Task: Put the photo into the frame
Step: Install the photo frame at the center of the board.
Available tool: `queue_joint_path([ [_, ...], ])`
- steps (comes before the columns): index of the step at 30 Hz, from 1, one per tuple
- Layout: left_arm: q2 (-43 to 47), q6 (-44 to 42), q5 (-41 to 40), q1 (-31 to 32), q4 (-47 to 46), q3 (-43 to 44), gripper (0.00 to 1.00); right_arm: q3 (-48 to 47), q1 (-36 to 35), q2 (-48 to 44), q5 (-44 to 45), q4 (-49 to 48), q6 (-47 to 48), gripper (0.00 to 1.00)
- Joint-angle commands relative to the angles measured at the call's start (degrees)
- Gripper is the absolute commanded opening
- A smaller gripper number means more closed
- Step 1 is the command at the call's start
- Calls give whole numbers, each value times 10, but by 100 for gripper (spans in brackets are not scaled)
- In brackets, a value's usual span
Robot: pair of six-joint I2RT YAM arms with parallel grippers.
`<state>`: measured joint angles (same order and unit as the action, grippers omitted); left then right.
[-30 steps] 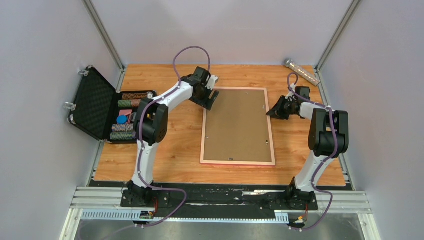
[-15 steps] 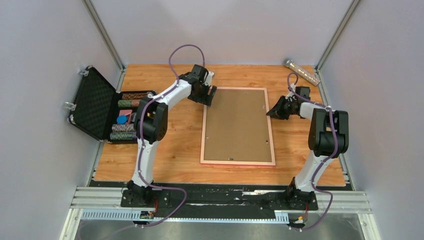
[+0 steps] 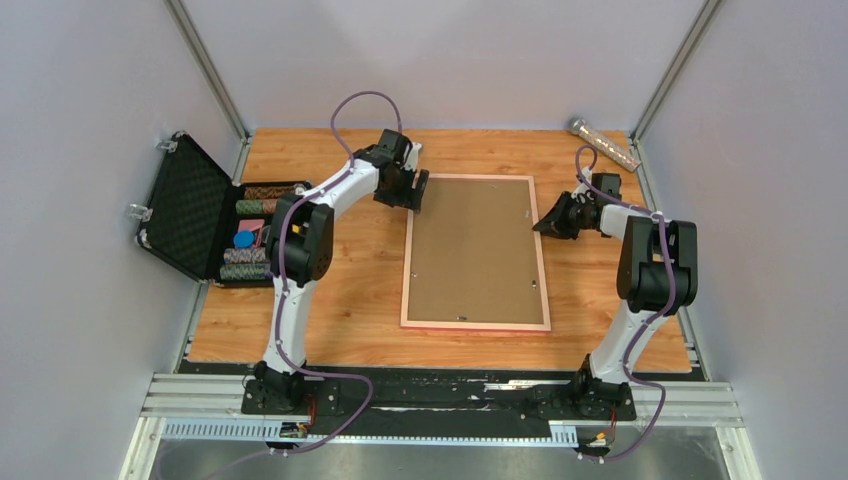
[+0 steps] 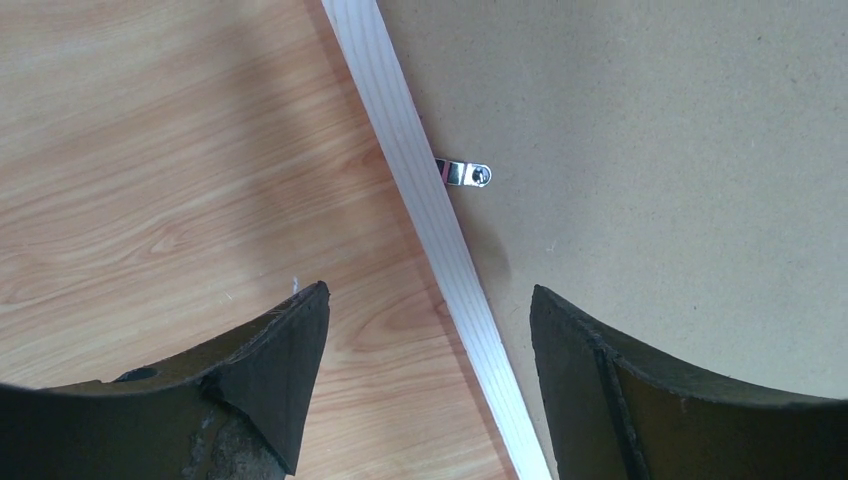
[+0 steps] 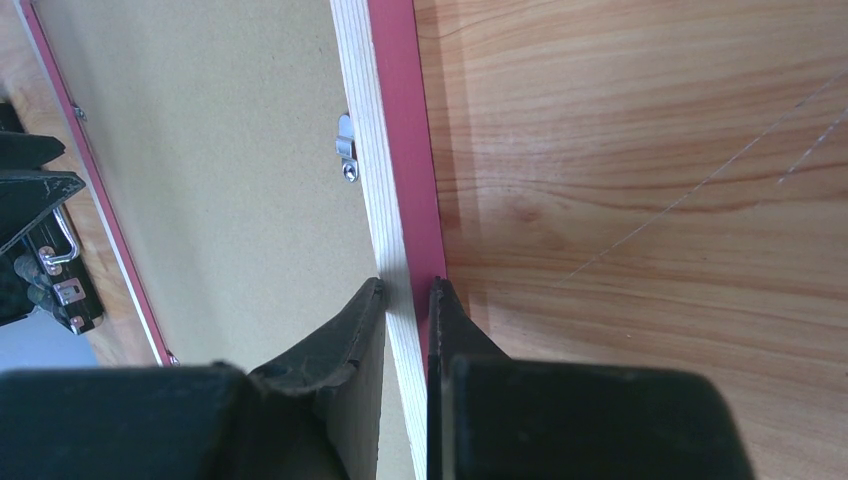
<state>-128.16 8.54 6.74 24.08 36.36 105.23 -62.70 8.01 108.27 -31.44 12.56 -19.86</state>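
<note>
left arm: Over the last second your left gripper (image 4: 425, 298) has slid off the far-left corner of the backing board (image 3: 475, 250), outward and a little farther back. It now sits above the left rail of the frame (image 3: 543, 270).
left fingers: They have narrowed only slightly and stand wide apart. One hangs over the table (image 3: 340, 300), the other over the board, with the pale rail between them. They grip nothing.
right arm: Your right gripper (image 5: 405, 290) has not moved. It is clamped across the frame's right rail, one finger on the board side and one on the pink outer edge.
frame: It lies in the same place, back side up at mid-table, with the brown board seated inside it.
meaning: You look to be lining the left fingers up on the rail or on the turn clip (image 4: 465, 173) just beyond them, while the right holds the frame steady. The back is closed, so the loading step looks either not yet begun or already closed up.
photo: You cannot see it in any view, and nothing tells you whether it lies under the board.
hard to judge: The wrist view does not show how high the left fingers hang above the rail.
off to the side: An open case (image 3: 190, 215) of poker chips (image 3: 258, 205) sits well apart on the left.
</note>
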Motion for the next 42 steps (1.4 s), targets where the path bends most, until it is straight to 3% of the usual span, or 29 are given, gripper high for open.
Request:
queue_joint_path([
  [1, 26, 35, -14, -2, -30, -6, 81, -13, 5, 12, 22, -17, -4, 0],
  [18, -27, 97, -44, -16, -77, 37, 71, -13, 7, 13, 21, -17, -4, 0],
  [32, -72, 100, -37, -17, -75, 84, 70, -12, 12, 13, 20, -17, -3, 0],
  [42, -67, 89, -57, -17, -71, 68, 64, -12, 14, 14, 17, -17, -3, 0],
])
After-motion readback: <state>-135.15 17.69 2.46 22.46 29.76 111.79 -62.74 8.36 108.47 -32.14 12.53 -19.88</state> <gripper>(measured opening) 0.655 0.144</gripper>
